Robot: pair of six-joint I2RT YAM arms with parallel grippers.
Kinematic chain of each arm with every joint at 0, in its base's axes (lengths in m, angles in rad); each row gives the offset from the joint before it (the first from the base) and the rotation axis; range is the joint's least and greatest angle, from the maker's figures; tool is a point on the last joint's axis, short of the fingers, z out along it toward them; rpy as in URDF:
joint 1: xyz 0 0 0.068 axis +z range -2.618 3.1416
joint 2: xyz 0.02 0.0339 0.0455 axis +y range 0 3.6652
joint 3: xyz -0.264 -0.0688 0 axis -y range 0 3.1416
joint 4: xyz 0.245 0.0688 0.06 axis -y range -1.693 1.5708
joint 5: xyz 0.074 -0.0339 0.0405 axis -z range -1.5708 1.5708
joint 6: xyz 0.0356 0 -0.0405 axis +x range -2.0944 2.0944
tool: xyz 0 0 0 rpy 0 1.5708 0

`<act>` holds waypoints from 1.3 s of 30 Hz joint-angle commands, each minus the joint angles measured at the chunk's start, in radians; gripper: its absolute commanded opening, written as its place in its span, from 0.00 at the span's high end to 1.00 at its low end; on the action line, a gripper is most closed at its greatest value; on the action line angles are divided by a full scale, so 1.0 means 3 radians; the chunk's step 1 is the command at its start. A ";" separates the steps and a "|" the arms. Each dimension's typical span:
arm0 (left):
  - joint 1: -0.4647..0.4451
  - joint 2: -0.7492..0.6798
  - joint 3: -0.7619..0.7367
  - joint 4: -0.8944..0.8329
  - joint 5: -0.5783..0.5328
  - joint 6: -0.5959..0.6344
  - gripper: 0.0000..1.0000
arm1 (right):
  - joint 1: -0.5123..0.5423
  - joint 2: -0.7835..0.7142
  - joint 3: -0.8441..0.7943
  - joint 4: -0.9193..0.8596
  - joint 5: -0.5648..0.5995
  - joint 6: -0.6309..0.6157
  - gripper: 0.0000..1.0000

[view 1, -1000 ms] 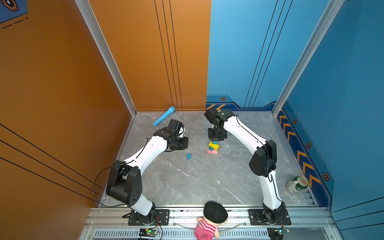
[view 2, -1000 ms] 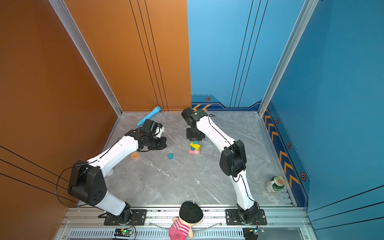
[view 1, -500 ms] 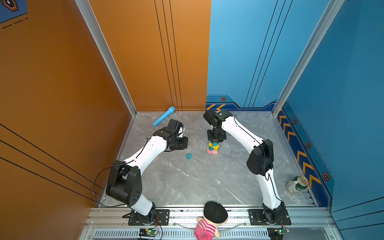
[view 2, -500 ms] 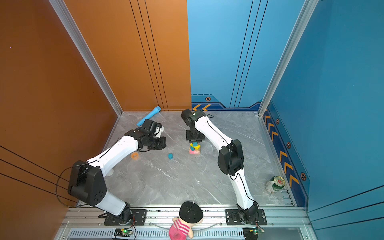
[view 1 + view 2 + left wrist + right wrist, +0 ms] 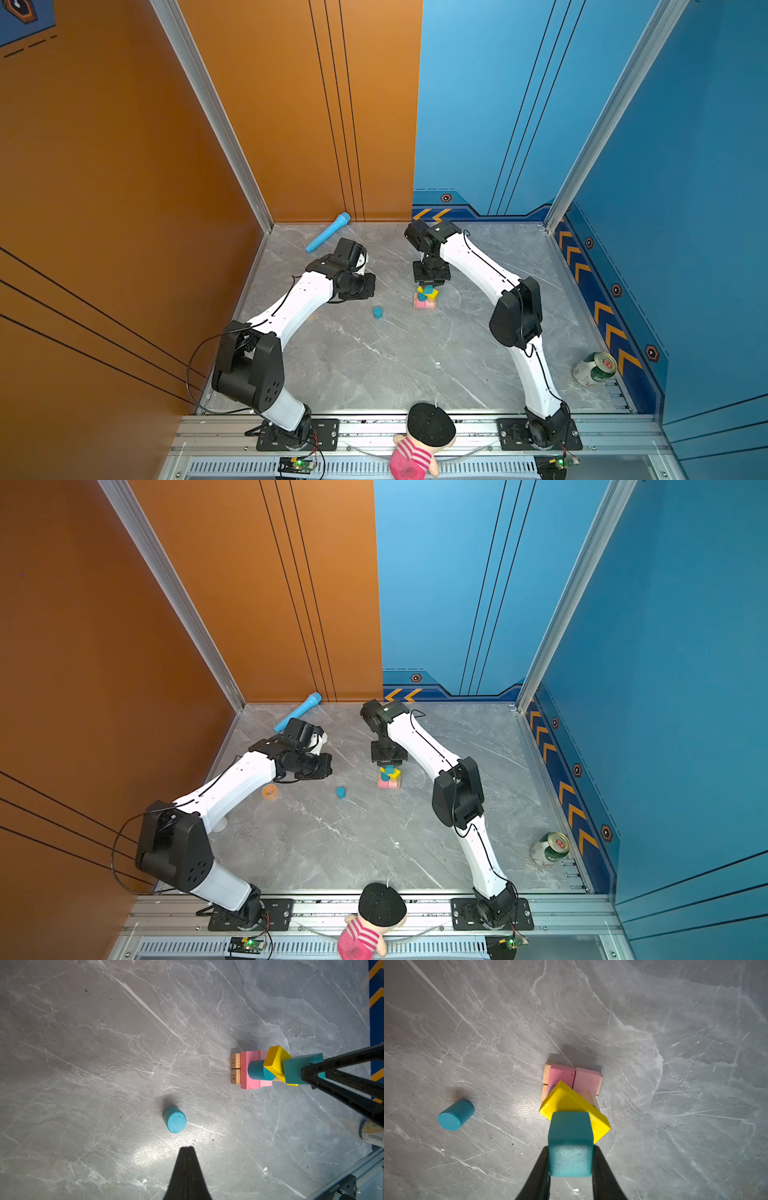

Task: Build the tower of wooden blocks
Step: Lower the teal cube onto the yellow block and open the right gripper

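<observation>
Tower (image 5: 426, 296) stands mid-table, toward the back, just below the right arm's wrist in both top views. Layers from the bottom: tan bars (image 5: 235, 1068) side by side, pink bars (image 5: 583, 1079) across them, then an upright blue cylinder (image 5: 257, 1070) and a pale cylinder (image 5: 588, 1097), with a yellow bar (image 5: 566, 1099) on top, skewed diagonally.

Teal cube (image 5: 571, 1142) sits at the very top, over the yellow bar. Touching or just above, can't tell. Right gripper (image 5: 571, 1153) is clamped on the cube, black fingers (image 5: 539, 1167) pressed to its two opposite sides, jaws only as wide as the cube.

Loose blue cylinder (image 5: 377, 312) stands on the grey marble tabletop (image 5: 374, 365), near the tower on the left arm's side, apart from it.

Left gripper (image 5: 187, 1149) has its jaws fully together and holds nothing. It hovers near the loose cylinder, not touching it.

Further out: orange ring (image 5: 270, 791) beside the left arm, light-blue toy microphone (image 5: 328, 232) lying by the back wall, green can (image 5: 594, 369) standing upright at the right edge, doll (image 5: 419, 444) with a black hat at the front rail.
</observation>
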 commanded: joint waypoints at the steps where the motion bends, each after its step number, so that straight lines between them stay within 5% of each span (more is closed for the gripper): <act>1: 0.0037 -0.0085 -0.0053 0.0002 0.0047 0.0032 1.00 | -0.0017 0.0019 0.0078 -0.0095 0.0049 -0.0010 0.89; 17: 0.0039 -0.0067 -0.0056 0.0004 0.0048 0.0030 1.00 | -0.0028 0.0057 0.0070 -0.0087 0.0070 0.0021 0.85; 39: 0.0060 -0.0047 -0.0076 0.0019 0.0058 0.0036 1.00 | -0.0029 0.0119 0.0070 -0.0088 0.0069 0.0041 0.63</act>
